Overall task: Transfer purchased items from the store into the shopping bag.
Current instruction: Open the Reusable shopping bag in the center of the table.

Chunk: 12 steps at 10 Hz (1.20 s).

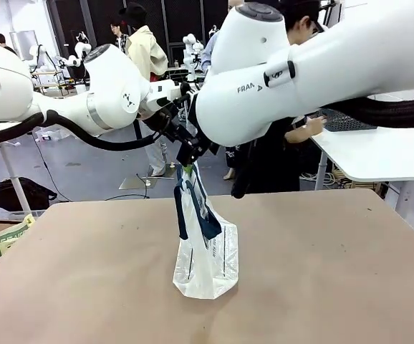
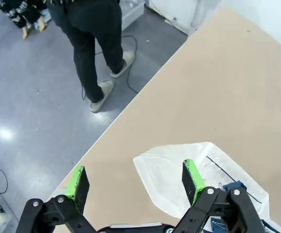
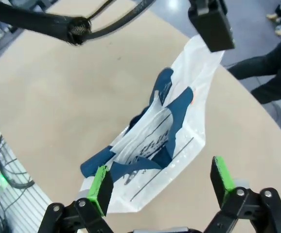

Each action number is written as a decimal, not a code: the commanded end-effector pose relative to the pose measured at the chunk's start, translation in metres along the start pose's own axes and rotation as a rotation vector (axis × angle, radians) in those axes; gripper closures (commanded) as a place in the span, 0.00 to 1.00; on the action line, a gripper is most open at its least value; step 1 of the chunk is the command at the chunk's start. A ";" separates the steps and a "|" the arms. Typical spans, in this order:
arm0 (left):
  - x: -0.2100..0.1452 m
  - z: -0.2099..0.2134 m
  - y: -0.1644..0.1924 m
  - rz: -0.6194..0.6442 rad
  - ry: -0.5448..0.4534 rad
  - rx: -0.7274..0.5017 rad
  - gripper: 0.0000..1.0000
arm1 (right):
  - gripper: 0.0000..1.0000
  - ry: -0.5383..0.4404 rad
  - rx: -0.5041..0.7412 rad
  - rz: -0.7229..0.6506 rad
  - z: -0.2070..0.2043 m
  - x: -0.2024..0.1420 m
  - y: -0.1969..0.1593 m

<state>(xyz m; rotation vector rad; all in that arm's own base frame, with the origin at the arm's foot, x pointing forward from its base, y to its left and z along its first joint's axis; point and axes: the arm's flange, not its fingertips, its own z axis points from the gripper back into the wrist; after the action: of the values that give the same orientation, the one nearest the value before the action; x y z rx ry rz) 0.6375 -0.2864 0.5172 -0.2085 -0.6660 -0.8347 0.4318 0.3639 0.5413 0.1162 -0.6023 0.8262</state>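
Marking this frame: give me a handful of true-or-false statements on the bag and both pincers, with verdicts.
1. The shopping bag stands upright on the table. True.
2. The right pincer is shut on a bag handle. False: it is open, green pads wide apart, above the bag.
3. The left pincer is open. True.
4. The bag's handles are red. False: they are navy blue.
5. A person in dark clothes stands at the table's far side. True.
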 end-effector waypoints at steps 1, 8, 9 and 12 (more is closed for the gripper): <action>0.006 -0.005 0.005 0.007 0.028 -0.034 0.00 | 0.00 0.000 -0.032 -0.008 -0.005 -0.007 0.002; 0.000 -0.017 -0.005 -0.007 0.072 -0.034 0.00 | 0.00 0.033 -0.015 -0.002 -0.013 0.012 0.010; -0.002 -0.015 -0.003 0.003 0.072 -0.031 0.00 | 0.00 0.032 -0.039 -0.015 -0.017 0.016 0.008; -0.003 -0.013 -0.004 0.015 0.069 -0.049 0.00 | 0.00 0.046 -0.055 -0.032 -0.027 0.021 0.005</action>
<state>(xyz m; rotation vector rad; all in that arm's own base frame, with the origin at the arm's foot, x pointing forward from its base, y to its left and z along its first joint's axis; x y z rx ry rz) 0.6390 -0.2954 0.4999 -0.2090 -0.5916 -0.8558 0.4471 0.3805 0.5297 0.0955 -0.5840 0.8076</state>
